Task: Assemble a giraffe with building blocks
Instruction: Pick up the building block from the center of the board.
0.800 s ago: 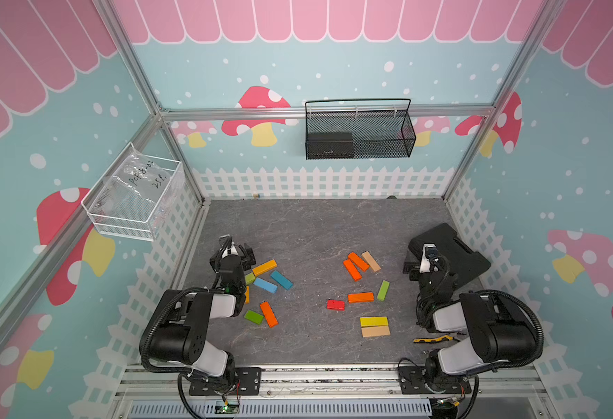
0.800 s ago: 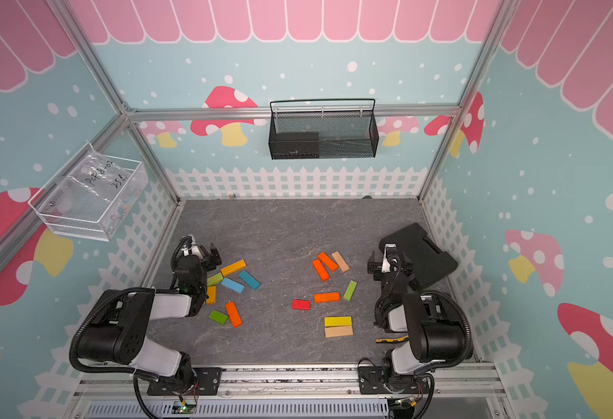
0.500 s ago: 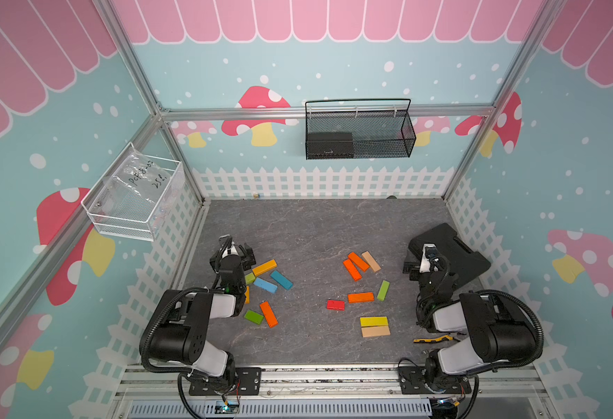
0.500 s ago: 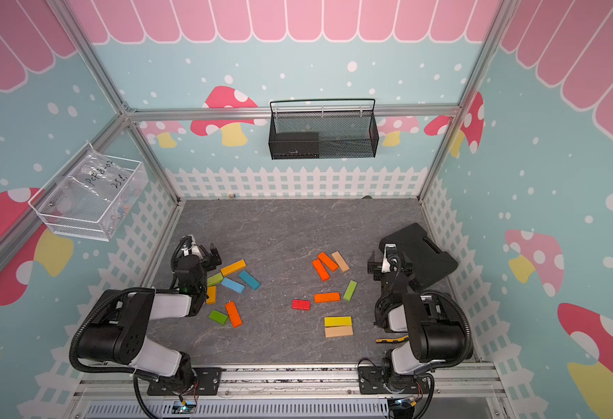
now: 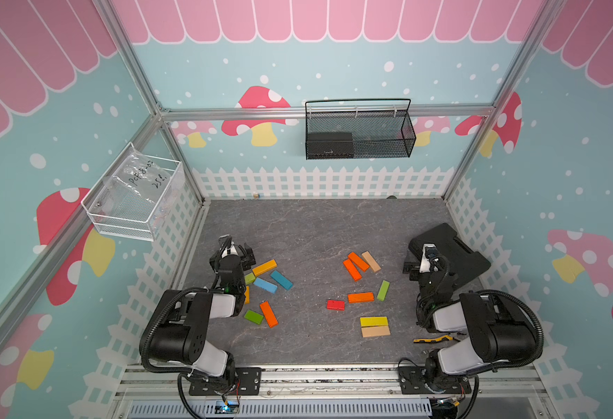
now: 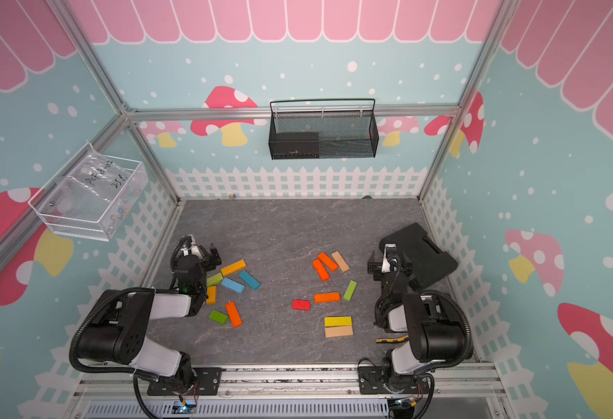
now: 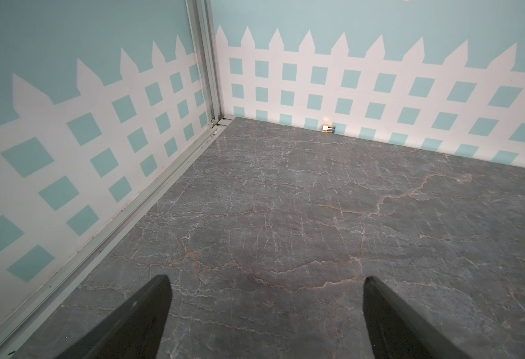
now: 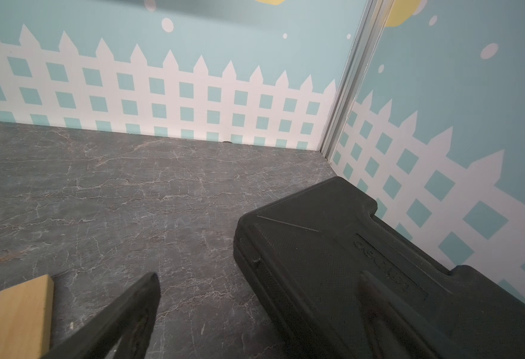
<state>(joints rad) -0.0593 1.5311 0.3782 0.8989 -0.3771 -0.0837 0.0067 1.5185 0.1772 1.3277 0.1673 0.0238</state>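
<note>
The building blocks lie flat on the grey floor in two loose groups. Near my left arm are an orange block, two blue ones, two green ones and another orange. Toward the right lie two orange blocks, a tan one, a green, an orange, a red, a yellow and a tan. My left gripper is open over bare floor beside its group. My right gripper is open and empty at the black case's edge.
A black plastic case lies by the right wall. Yellow-handled pliers lie by the right arm's base. A black mesh basket hangs on the back wall, a white wire basket on the left. A small brass fitting sits at the back wall.
</note>
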